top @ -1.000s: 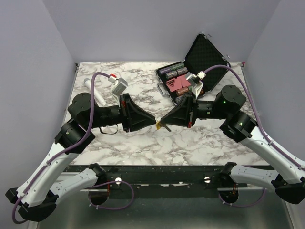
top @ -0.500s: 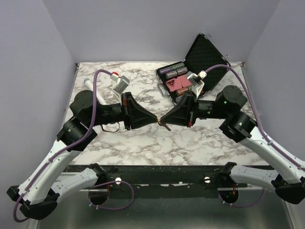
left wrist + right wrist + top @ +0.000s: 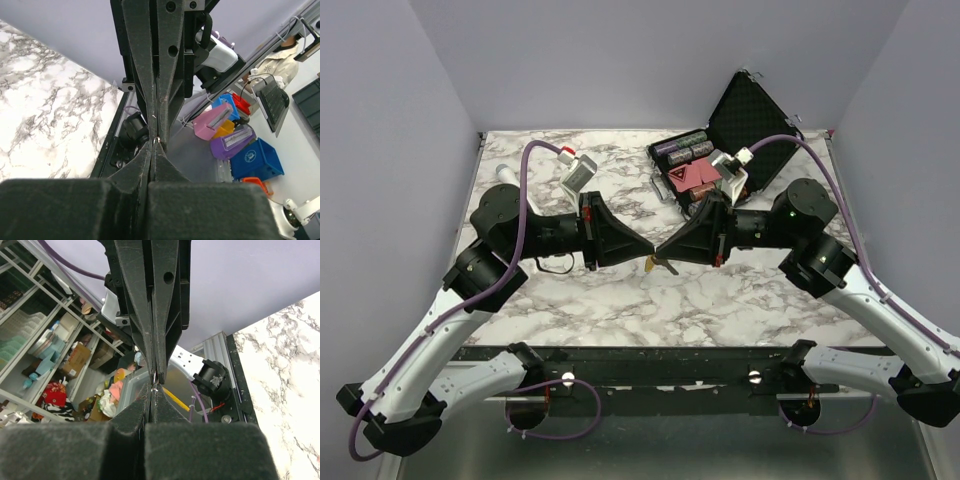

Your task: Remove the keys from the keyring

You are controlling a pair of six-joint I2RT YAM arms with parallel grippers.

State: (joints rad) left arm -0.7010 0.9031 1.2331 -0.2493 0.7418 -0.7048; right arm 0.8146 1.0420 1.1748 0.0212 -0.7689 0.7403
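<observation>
Two arms meet over a marbled worktop (image 3: 620,300). At its far right an open black case (image 3: 757,112) holds dark cylinders (image 3: 682,150) and pink-red packs (image 3: 688,178). The left pincer (image 3: 648,256) and right pincer (image 3: 662,254) are clamped closed, tip to tip, mid-worktop. Two keys, one yellow and one dark grey, hang there, their keyring too small to discern.

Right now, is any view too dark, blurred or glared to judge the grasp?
Top external: even light, sharp, soft shadows on the marble tabletop, but the keys are tiny. Left wrist: left gripper's fingers are dark and soft up close. Right wrist: right gripper's fingers likewise; no glare.
</observation>
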